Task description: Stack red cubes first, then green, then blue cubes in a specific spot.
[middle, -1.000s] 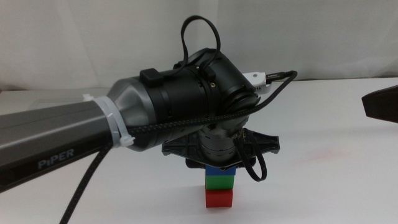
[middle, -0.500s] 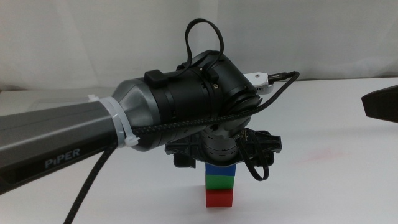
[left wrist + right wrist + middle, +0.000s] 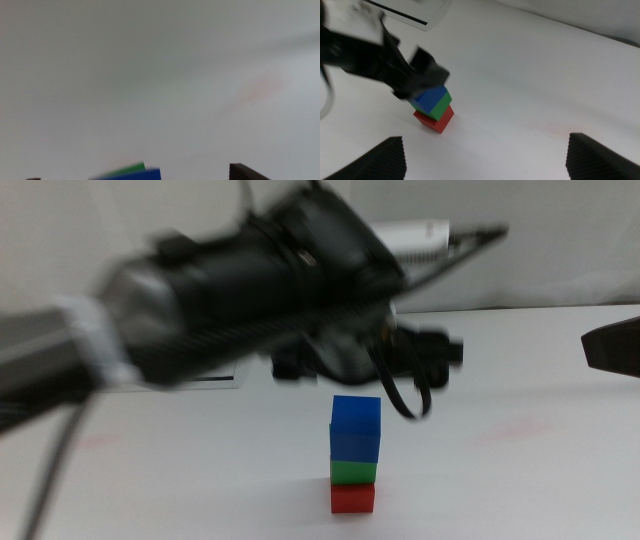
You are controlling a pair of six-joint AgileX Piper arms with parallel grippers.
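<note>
Hovering my blurred left gripper (image 3: 362,365), jaws spread and holding nothing, I see just beneath it the blue cube (image 3: 355,430) stacked on the green cube (image 3: 353,472) on the red cube (image 3: 352,498).

— What can you make out from the left arm's wrist camera?

— Mostly blurred white tabletop (image 3: 150,75). Low in the frame sits the blue cube (image 3: 131,175), and a sliver of the green cube (image 3: 131,167) peeks out just behind it.

— And the left gripper (image 3: 145,178)?

— Only one dark jaw tip at the edge, beside the blue cube and clear of it; the jaws stand wide apart. There's a faint pink smudge (image 3: 260,87) further off
</note>
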